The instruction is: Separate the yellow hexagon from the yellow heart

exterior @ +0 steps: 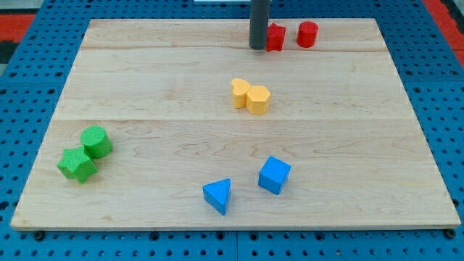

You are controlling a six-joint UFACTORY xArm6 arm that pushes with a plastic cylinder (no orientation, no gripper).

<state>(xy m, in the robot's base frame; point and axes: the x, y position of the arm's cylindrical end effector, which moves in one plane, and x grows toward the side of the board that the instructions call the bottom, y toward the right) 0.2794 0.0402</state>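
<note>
The yellow heart (240,92) and the yellow hexagon (259,98) lie touching each other a little above the middle of the wooden board, heart on the view's left, hexagon on the right. My tip (257,47) stands near the view's top edge of the board, well above the yellow pair and just left of a red star-like block (275,37), close to or touching it.
A red cylinder (307,34) sits right of the red star. A green cylinder (96,141) and a green star (77,164) are at the lower left. A blue triangle (217,196) and a blue cube (274,175) lie near the bottom centre. The board's edge (232,226) runs along the bottom.
</note>
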